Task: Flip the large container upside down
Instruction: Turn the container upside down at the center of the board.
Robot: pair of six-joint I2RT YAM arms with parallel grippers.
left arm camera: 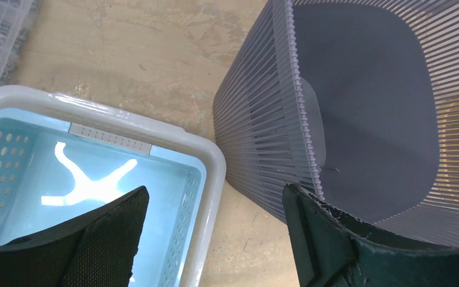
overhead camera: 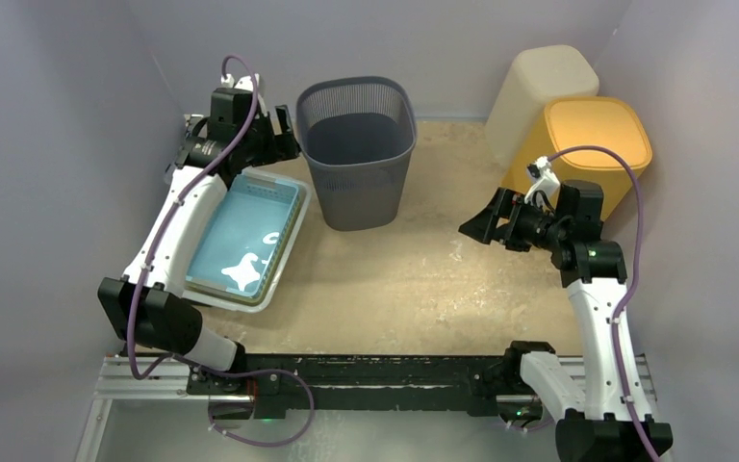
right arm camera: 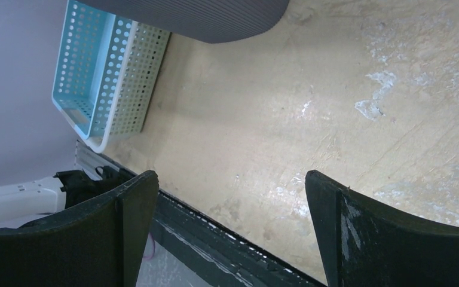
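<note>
Just left of the upright grey bin [overhead camera: 358,154], the left gripper [overhead camera: 291,135] is hovering, jaws spread — far nearer than the right gripper [overhead camera: 477,217], likewise spread.

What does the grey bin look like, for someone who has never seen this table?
On the sandy table, look toward the back wall, left of centre. The dark grey bin stands upright there, mouth up, just right of the pale blue basket, with the left gripper open near its rim. Unlike the smooth yellow tub and cream tub at far right, its walls are finely slatted.
</note>
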